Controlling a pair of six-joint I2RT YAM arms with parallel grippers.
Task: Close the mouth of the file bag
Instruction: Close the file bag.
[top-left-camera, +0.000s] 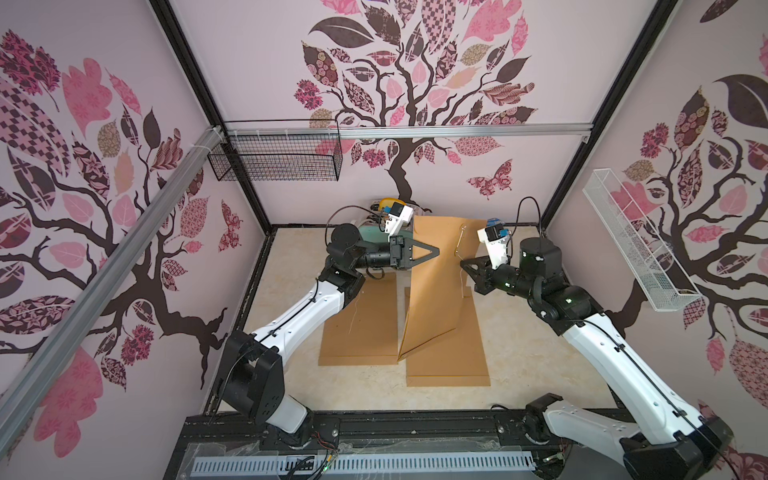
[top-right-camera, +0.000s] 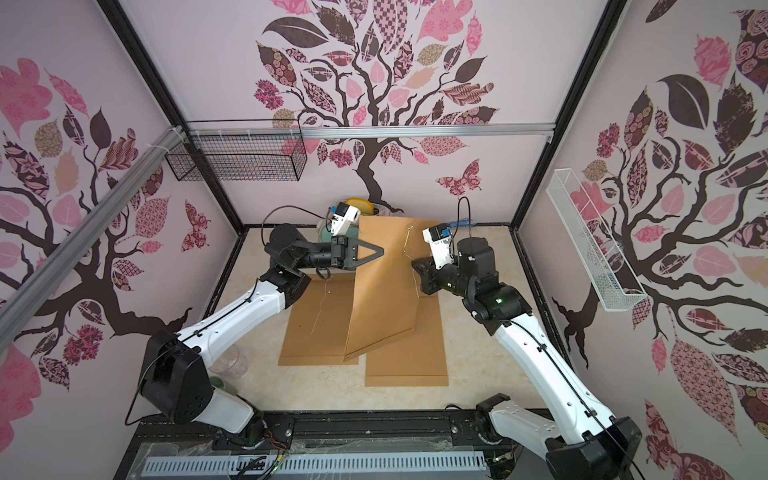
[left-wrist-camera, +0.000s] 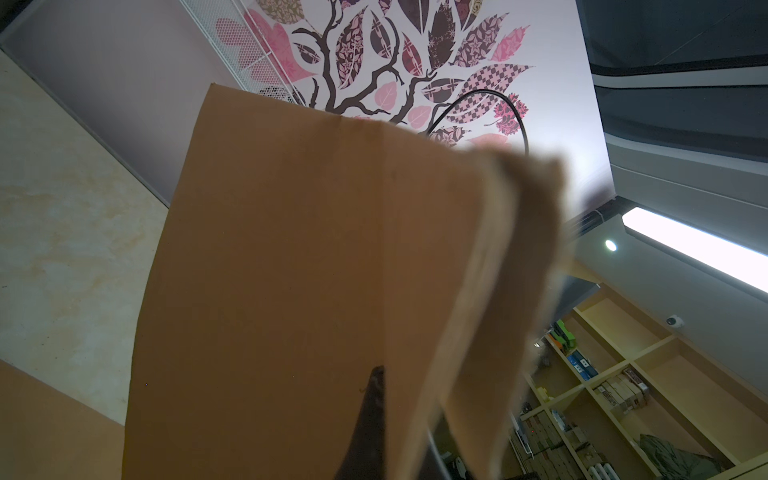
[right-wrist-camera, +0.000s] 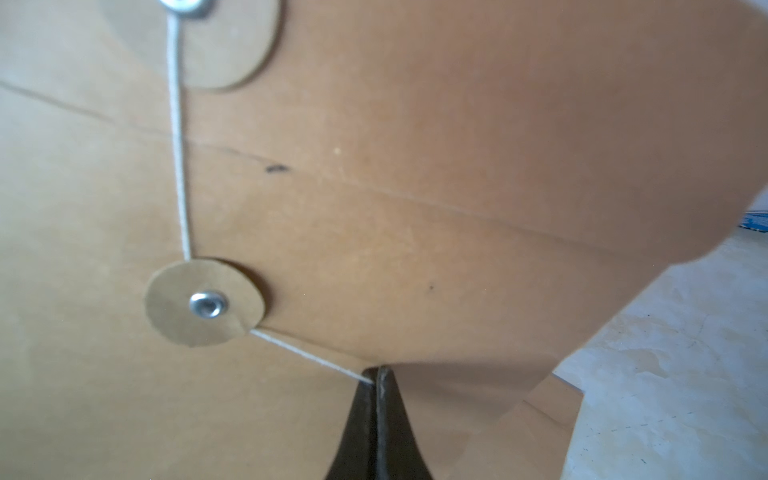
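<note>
A: Where is the file bag (top-left-camera: 432, 286)?

B: It is up on edge in mid-table (top-left-camera: 291, 324), between the two arms. Its low corner is down by two flat ones, the left flat bag (top-left-camera: 357, 332) and the right flat bag (top-left-camera: 451, 361).

A: And the grippers?

B: The left gripper (top-left-camera: 437, 252) has its jaws pressed together on the bag's side edge. The right gripper (right-wrist-camera: 380, 374) pinches the white string (right-wrist-camera: 303, 353). The string runs taut behind the lower paper disc (right-wrist-camera: 174, 307) and up to the upper disc (right-wrist-camera: 232, 54).
</note>
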